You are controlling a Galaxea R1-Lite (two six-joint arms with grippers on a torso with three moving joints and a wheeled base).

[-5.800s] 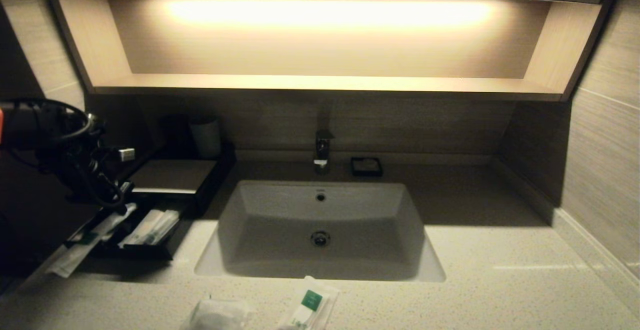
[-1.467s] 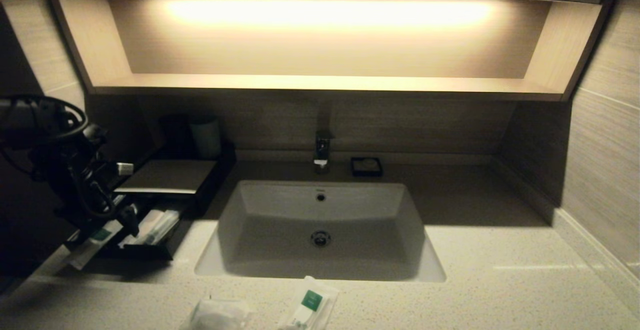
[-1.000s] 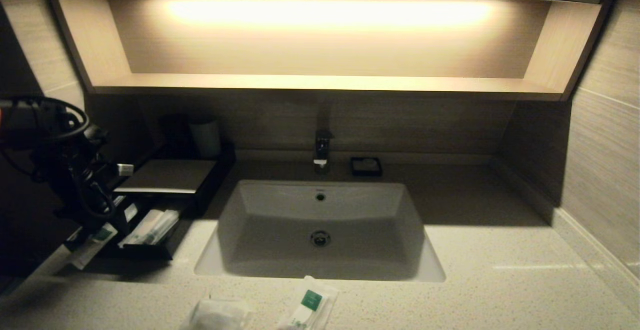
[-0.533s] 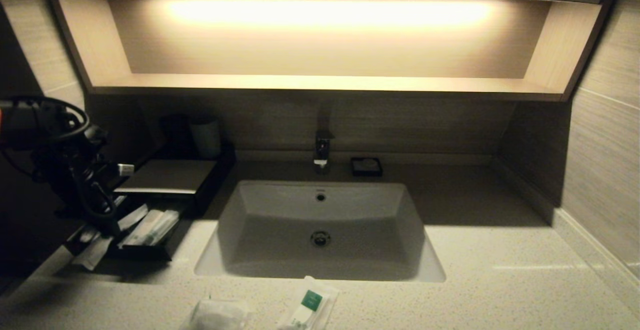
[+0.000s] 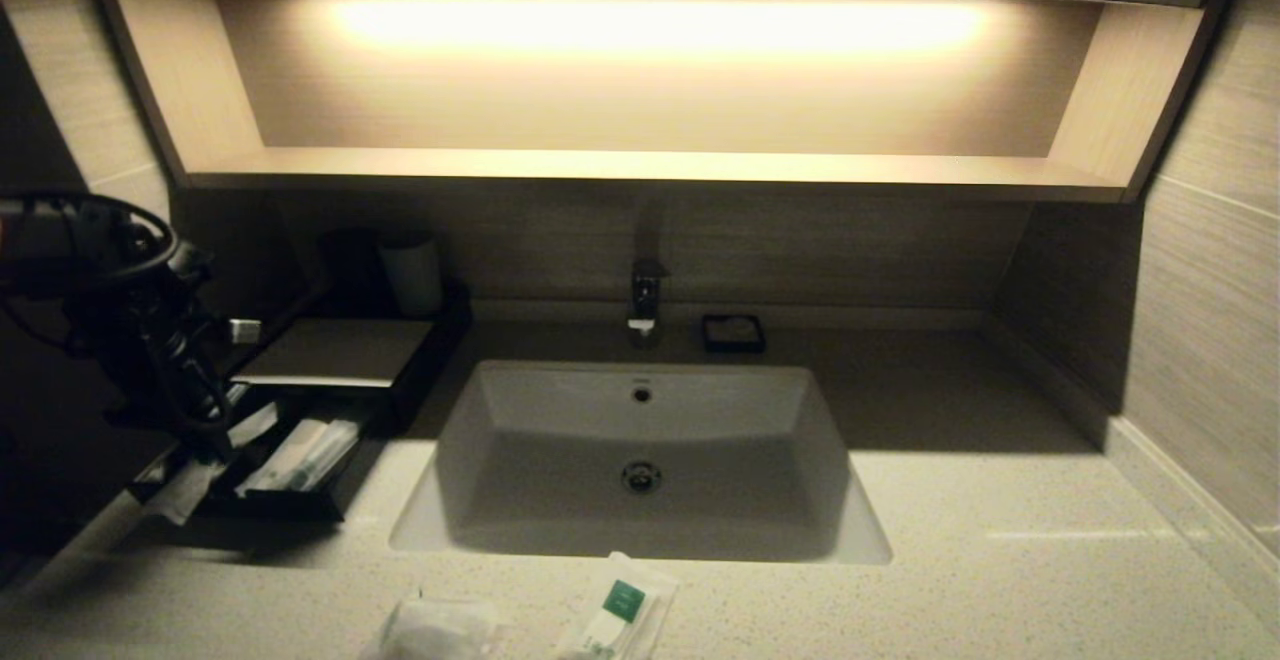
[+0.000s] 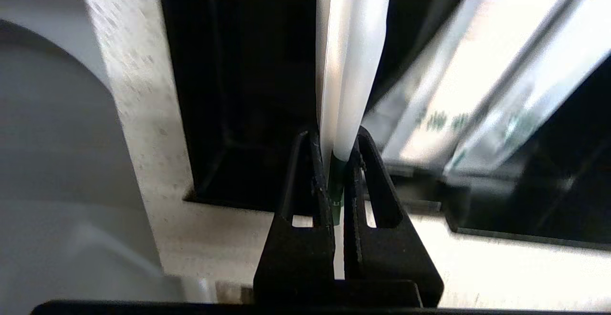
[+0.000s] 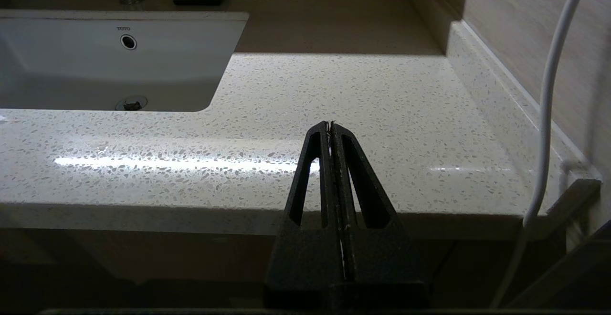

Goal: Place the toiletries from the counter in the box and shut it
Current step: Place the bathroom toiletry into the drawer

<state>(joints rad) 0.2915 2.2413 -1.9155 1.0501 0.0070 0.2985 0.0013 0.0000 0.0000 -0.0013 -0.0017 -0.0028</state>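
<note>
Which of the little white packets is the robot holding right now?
The long white packet pinched in the left gripper over the black box. The packets with green labels near the sink's front edge lie untouched on the counter.

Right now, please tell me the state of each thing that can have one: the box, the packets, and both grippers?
box: open, lid slid back.
left gripper: jaws shut on long packet, over the box.
right gripper: jaws shut, empty, parked at the counter edge.
two packets: lying on the counter, not boxed.
faucet: no water running.
</note>
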